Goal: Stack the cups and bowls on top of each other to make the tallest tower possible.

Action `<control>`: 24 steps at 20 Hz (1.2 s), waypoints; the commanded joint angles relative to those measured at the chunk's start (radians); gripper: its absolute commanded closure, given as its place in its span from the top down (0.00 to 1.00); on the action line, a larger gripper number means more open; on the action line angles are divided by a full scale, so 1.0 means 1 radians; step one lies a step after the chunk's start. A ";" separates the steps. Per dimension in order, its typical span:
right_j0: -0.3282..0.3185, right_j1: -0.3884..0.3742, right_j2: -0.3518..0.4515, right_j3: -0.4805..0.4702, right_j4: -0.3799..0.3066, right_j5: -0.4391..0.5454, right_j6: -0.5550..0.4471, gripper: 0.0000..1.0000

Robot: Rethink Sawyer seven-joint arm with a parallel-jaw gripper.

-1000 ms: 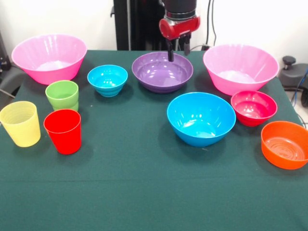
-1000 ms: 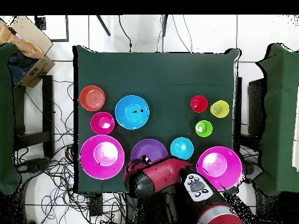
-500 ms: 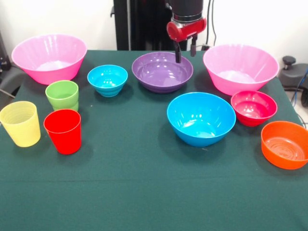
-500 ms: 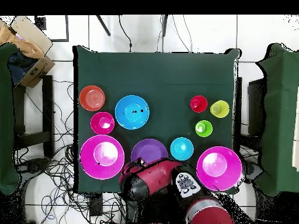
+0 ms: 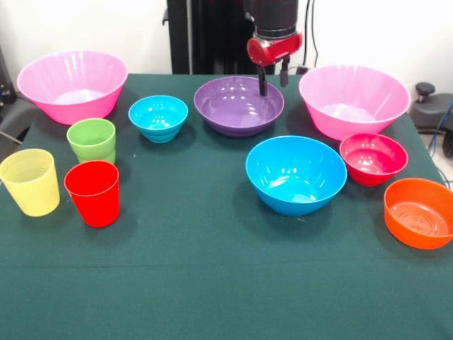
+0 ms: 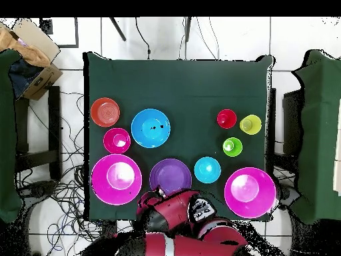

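Green cloth covers the whole surface (image 5: 212, 283), and nothing is stacked on it yet; all ten pieces stand apart, each with its mouth up.

Going from the left in the front view, one large pink bowl (image 5: 72, 83) is at the far corner. In front of it stand the three cups: the green cup (image 5: 92, 140), the yellow cup (image 5: 30, 181) at the edge, and the red cup (image 5: 93, 193) just beside the green one. Next comes the small cyan bowl (image 5: 158, 117), then the purple bowl (image 5: 239, 105) at the far middle. Nearer to the camera is the blue bowl (image 5: 296, 173). To the right are the second large pink bowl (image 5: 353, 100), the crimson bowl (image 5: 373, 158) close to it, and the orange bowl (image 5: 420, 212) at the right edge.

The hand (image 5: 272, 86) hangs over the far right part of the purple bowl's rim. One finger reaches down inside the bowl, and the other is above or just outside the rim, toward the second pink bowl. The fingers are a moderate gap apart and hold nothing; I cannot tell if they touch the rim. In the overhead view the arm covers most of the hand, but the fingertips show at the purple bowl's rim, on the side nearest the arm.

I judge that the purple bowl is the thing to be taken, by pinching its wall. From there the blue bowl lies toward the camera and a little to the right. The bowl is round, so it has no long axis to match.
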 commanded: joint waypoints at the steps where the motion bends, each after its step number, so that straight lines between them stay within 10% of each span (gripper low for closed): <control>1: 0.028 0.150 -0.061 -0.142 -0.046 -0.164 0.113 1.00; 18: 0.041 0.223 -0.109 -0.153 0.016 -0.313 0.129 1.00; 19: 0.047 0.222 -0.112 -0.154 0.020 -0.305 0.124 0.00; 24: 0.033 0.211 -0.095 -0.149 0.009 -0.305 0.126 0.00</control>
